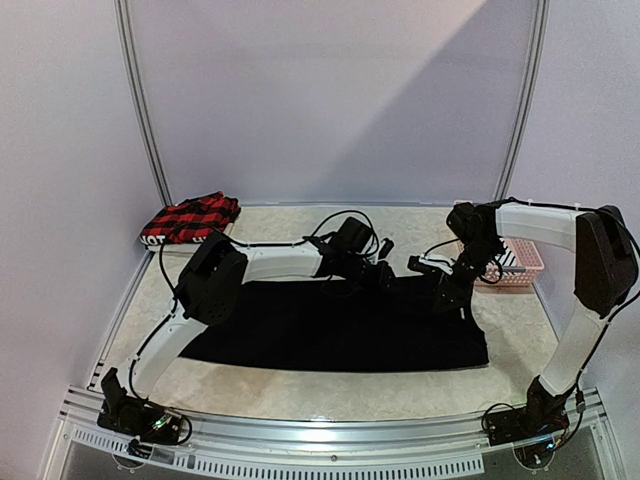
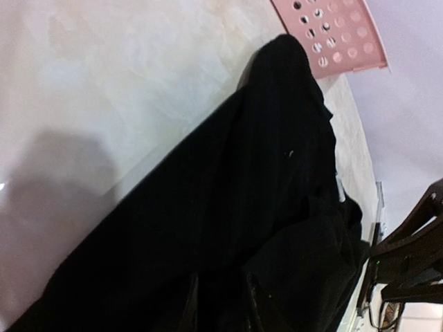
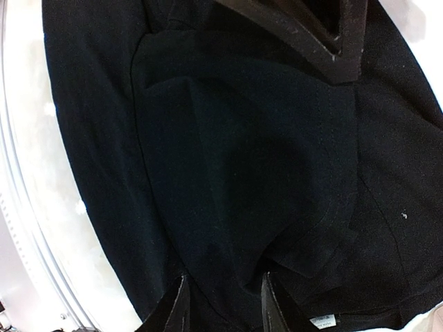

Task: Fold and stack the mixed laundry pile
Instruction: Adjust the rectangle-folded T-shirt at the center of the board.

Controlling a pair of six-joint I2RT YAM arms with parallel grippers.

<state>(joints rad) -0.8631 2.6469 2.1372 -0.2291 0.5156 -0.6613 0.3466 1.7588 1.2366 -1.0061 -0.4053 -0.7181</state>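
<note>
the left gripper and right gripper each straddle black cloth; neither is clamped on it yet. the black t-shirt lies centre-frame, long axis left-right, both grippers along its upper edge, right nearer the end.

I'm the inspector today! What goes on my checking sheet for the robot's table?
Surface: pale marbled table, no spills seen.
Job's things: black T-shirt spread mid-table; red-and-black plaid piece at the back left.
Clutter: pink basket at the back right.
Grippers: left gripper is closing on the T-shirt's cloth, right gripper is part open over it.
Cables: black cables loop over the left arm.
Surroundings: pale walls, metal frame posts.
</note>
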